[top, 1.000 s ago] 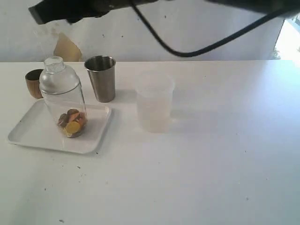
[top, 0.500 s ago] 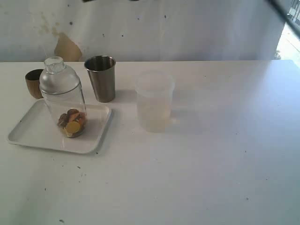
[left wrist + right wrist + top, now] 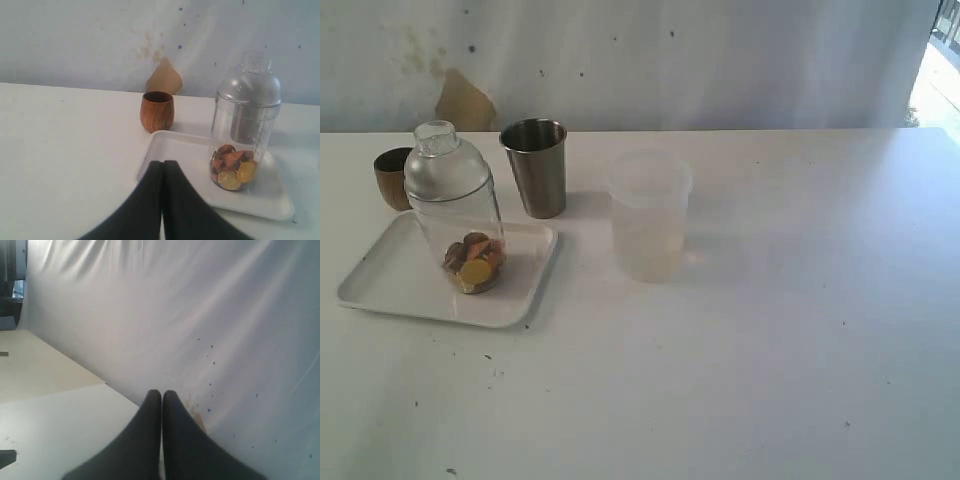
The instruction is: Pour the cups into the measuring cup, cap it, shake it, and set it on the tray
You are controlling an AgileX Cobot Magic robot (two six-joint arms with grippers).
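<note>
The clear measuring cup (image 3: 462, 222) stands upright on the white tray (image 3: 390, 280) with its dome lid (image 3: 445, 165) on; coins and brown bits lie at its bottom. Behind the tray sit the brown wooden cup (image 3: 392, 178) and the steel tumbler (image 3: 537, 167). Neither arm shows in the exterior view. In the left wrist view my left gripper (image 3: 163, 163) is shut and empty, just short of the tray (image 3: 170, 155), with the measuring cup (image 3: 242, 125) and wooden cup (image 3: 157, 111) beyond. My right gripper (image 3: 161, 393) is shut and empty, facing the white backdrop.
A frosted plastic cup (image 3: 649, 213) stands on the white table to the right of the tumbler. A white cloth backdrop (image 3: 720, 60) with a tan patch runs along the table's far edge.
A dark arm and its cable, across the top of the exterior view a second ago, have moved up and out of view. The things on the table have not moved.
</note>
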